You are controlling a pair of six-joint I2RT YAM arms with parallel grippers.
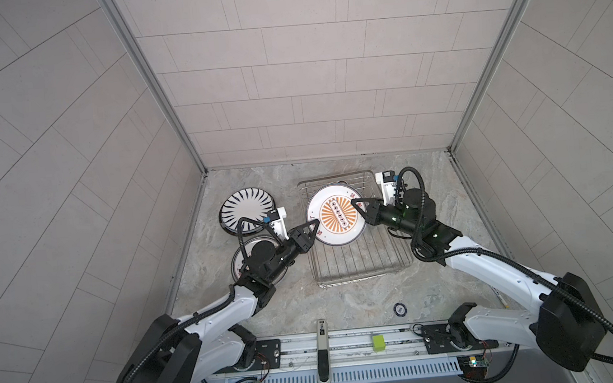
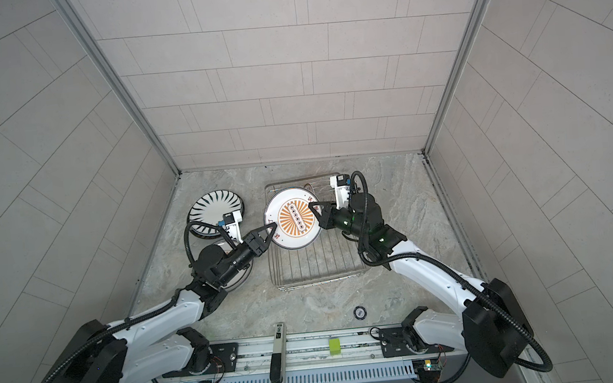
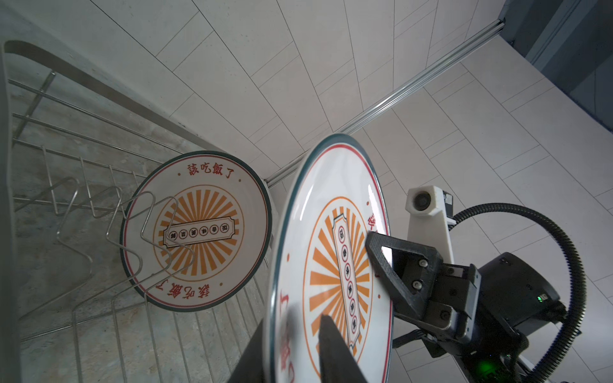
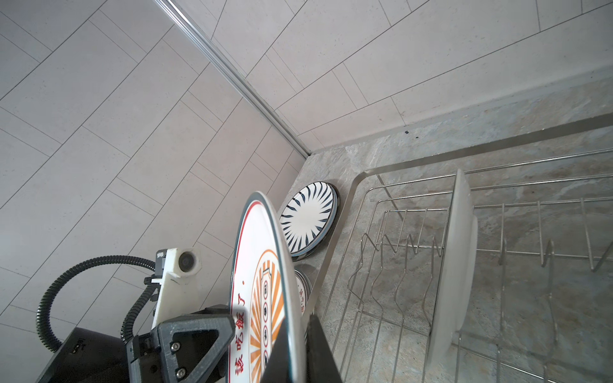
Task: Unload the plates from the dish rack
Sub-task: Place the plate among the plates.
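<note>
Mostly there, I reckon. My right pincer (image 1: pixel 354 203) is clamped on the rim of a sunburst plate (image 1: pixel 337 216), holding it tilted just above the dish rack (image 1: pixel 363 266). The left pincer (image 1: pixel 314 227) has a finger on either side of the opposite rim; can't tell if it's actually biting. Already out on the counter (image 1: pixel 269 307): the striped plates (image 1: pixel 248 210) and another pile (image 1: pixel 237 267) half hidden under my left arm. Left to do: one second sunburst plate (image 3: pixel 199 232) standing in the prongs at the far end, as far as I can see.
</note>
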